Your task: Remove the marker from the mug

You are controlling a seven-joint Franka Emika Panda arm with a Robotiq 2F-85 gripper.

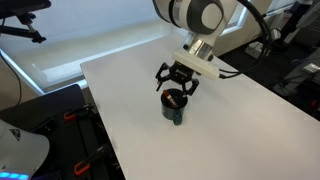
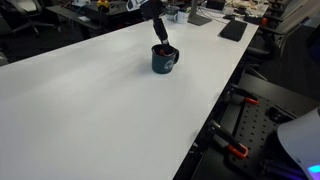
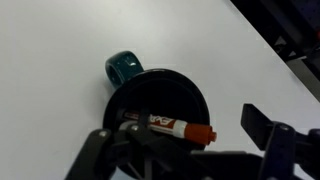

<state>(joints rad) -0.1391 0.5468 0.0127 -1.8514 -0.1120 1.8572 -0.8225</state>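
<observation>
One mug is standing upright on the white desk, and one pincer is hanging directly over its mouth at the end of the single white arm. In the wrist view the two black fingers are standing wide apart on either side of the cup's dark round opening – released, gripping nothing. One marker is lying across that opening, inside the mug, with its pale labelled barrel pointing toward one finger and its red-orange end sitting close to the rim on the side of the other. The fingers are flanking it without touching it. The mug's one teal handle is sticking out on the side away from the marker. In both exterior views the pincer is covering only part of the mug's top, so the marker's red-orange end is showing there. Everything else is sitting well apart from the cup – a flat dark slab is lying near the far end of the desk, and a black frame with orange clamps is standing off the desk's edge. Behind the desk, office clutter is showing, too small to tell apart.
</observation>
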